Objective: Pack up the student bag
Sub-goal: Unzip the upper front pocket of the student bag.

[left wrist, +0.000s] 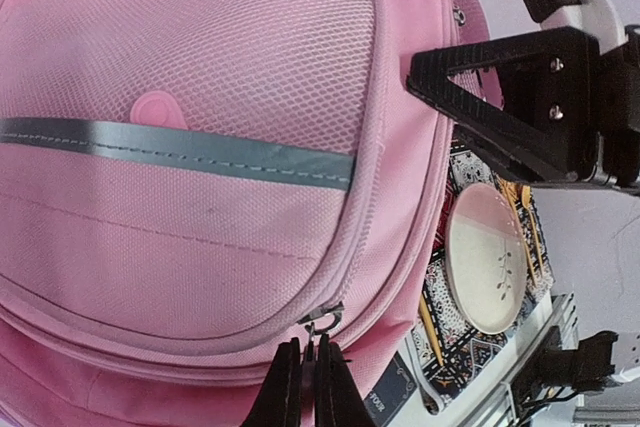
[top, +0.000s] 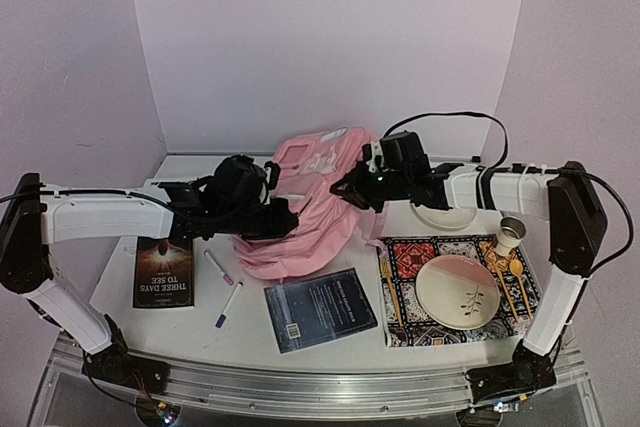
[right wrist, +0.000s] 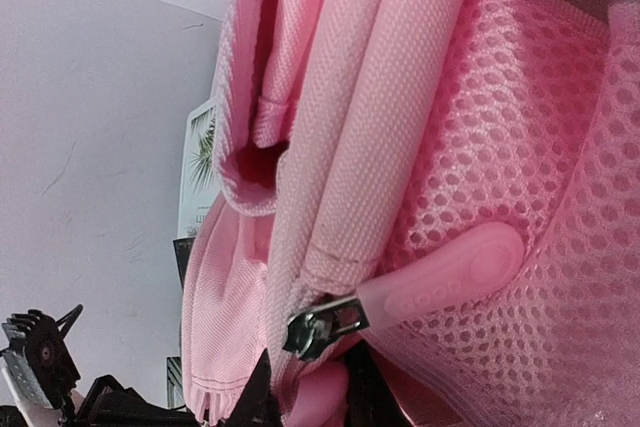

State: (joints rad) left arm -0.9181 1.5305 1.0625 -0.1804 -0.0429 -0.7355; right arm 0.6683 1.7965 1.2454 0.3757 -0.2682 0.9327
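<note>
Left tool point(left wrist: 310, 349), fingers pressed together, sits at the bottom centre of its wrist view, tips right on the metal zipper pull point(left wrist: 322, 324). Whether the pull is actually nipped between them, I can't tell. From there the zipper line point(left wrist: 395, 237) climbs up and right along the edge of the student bag point(top: 310, 245), which lies mid-frame on the surface point(top: 250, 337) in the top view, long axis running lower left to upper right. Right tool point(right wrist: 312, 385) pinches a fold of the bag's pink fabric on its right flank, beside a second slider point(right wrist: 320, 327). My read: left drags the pull along that line while right anchors.
</note>
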